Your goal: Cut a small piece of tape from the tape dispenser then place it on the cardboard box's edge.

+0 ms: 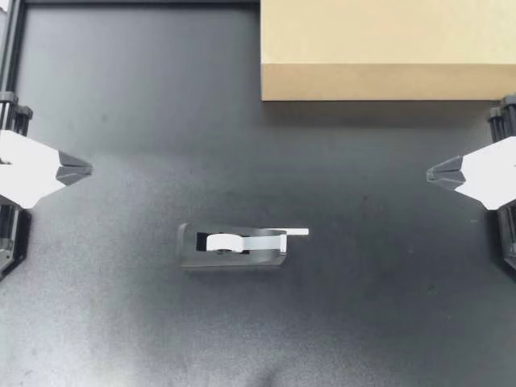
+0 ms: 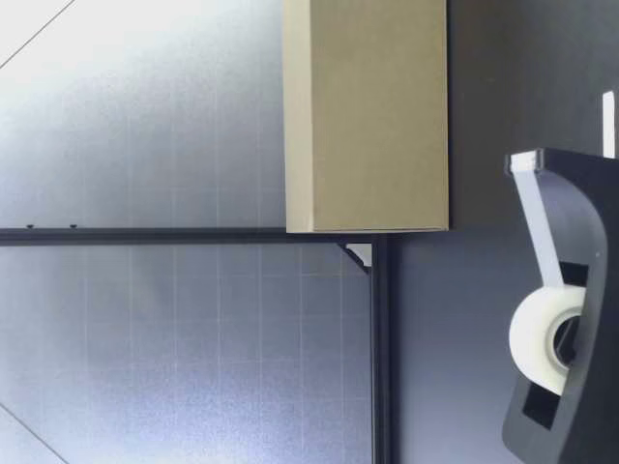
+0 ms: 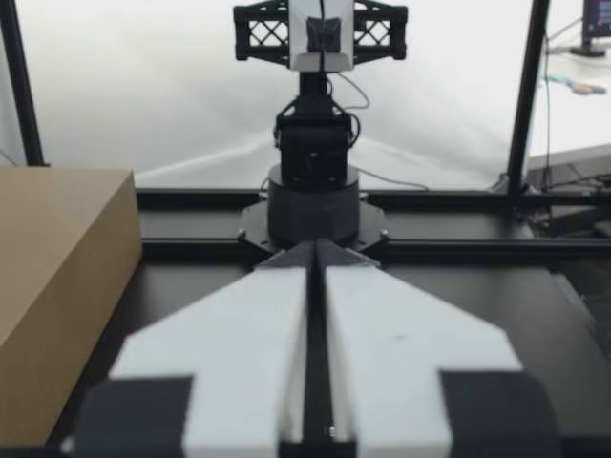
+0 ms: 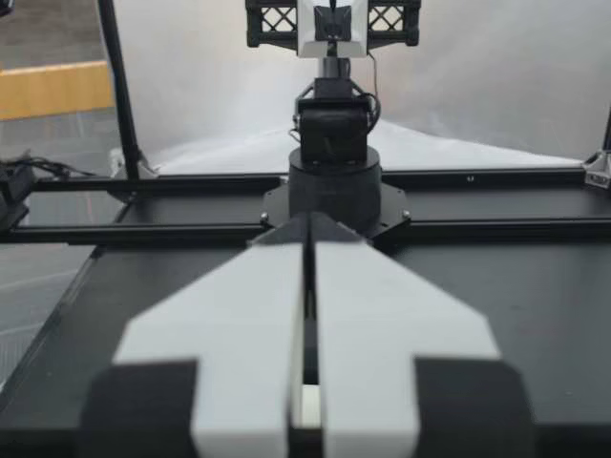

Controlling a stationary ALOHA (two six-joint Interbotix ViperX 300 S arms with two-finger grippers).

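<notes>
A dark grey tape dispenser lies near the table's middle, holding a white tape roll; a loose strip of tape sticks out past its cutter end toward the right. The cardboard box stands at the back right. My left gripper hovers at the left edge, shut and empty, well away from the dispenser. At the right edge my right gripper is likewise shut and empty. The low view has the dispenser close up, its roll on its hub, with the box behind. Each wrist view shows shut fingers.
A black frame rail runs along the table's back edge. Black posts stand at the left side. Dark table surface spreads around the dispenser. The opposite arm's base faces each wrist camera.
</notes>
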